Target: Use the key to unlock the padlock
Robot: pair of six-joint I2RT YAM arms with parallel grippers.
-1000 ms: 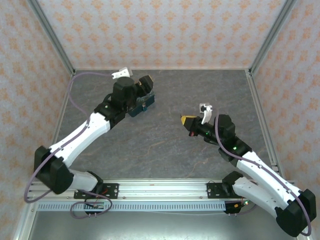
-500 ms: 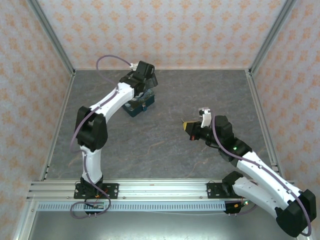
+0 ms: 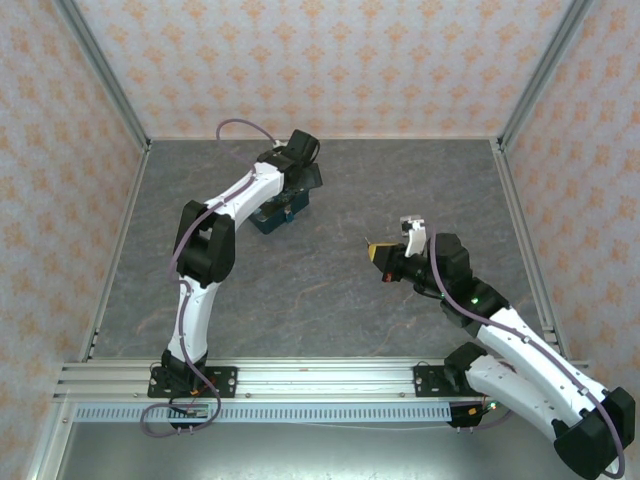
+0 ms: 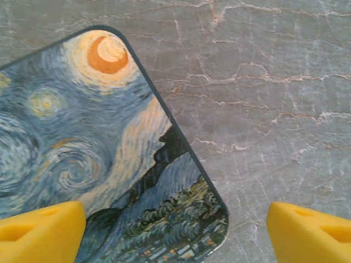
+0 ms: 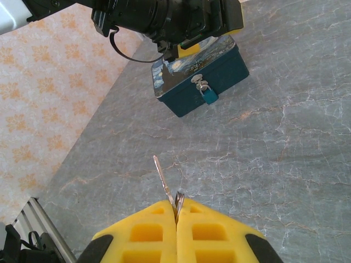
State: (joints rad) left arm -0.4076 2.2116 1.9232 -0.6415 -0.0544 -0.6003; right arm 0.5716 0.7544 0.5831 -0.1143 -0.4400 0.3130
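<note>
A blue swirl-print box (image 5: pixel 222 71) stands at the back of the table, and the small teal padlock (image 5: pixel 208 96) hangs on the hasp of its front wall. My left gripper (image 4: pixel 175 241) hovers open above a corner of the box lid (image 4: pixel 82 142). One yellow finger (image 4: pixel 38 230) is over the lid and the other is over the bare table. My right gripper (image 5: pixel 176 211) is shut on the thin silvery key (image 5: pixel 163 179), whose blade points up and away toward the box. That gripper (image 3: pixel 378 252) sits mid-table, well apart from the box (image 3: pixel 272 220).
The grey marbled table (image 3: pixel 330 290) lies open between the right gripper and the box. Patterned walls with metal posts (image 3: pixel 105 80) close off the back and sides. The left arm (image 3: pixel 205 245) stands tall, reaching over to the box.
The left arm has come down closer to the box lid, with its gripper still over the box and opening a little wider. The right gripper has barely moved.
</note>
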